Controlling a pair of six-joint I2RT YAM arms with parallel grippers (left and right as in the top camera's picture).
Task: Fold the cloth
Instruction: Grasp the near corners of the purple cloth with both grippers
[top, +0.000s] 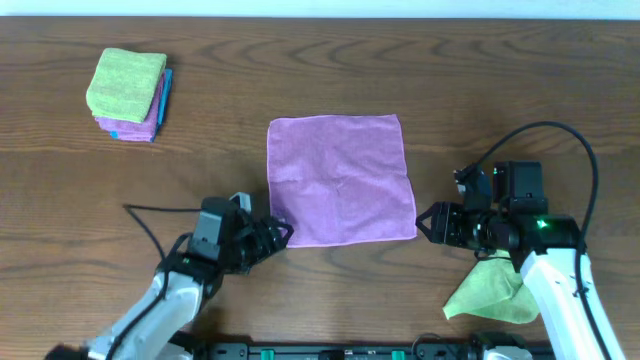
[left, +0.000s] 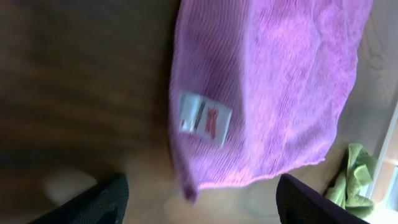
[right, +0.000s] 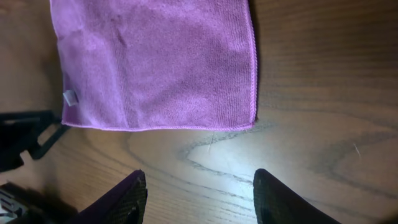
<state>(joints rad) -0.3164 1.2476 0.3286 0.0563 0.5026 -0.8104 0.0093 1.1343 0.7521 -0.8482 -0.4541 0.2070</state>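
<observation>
Far left, at the back of the table (top: 60, 200), a stack (top: 128, 95) of folded cloths lies well apart from the work. The left fingers (top: 281, 232) are spread wide and empty, low at the cloth's near-left corner. In the left wrist view that corner, with its white tag (left: 205, 118), lies between them. The cloth (top: 340, 180), purple, lies flat and unfolded in the middle of the table, nearly square. The right fingers (top: 428, 222) are likewise parted and hold nothing, just beside the near-right corner. The right wrist view shows that corner ahead of them, not yet between. A green cloth (top: 490, 295) lies crumpled under the right arm, apart from the purple one.

I judge the step in hand to be the paired corner pinch. To do it well, I bring each pair down over its own corner and close on the hem alone. I then lift both sides level and carry the near edge to the far edge so the corners meet.
</observation>
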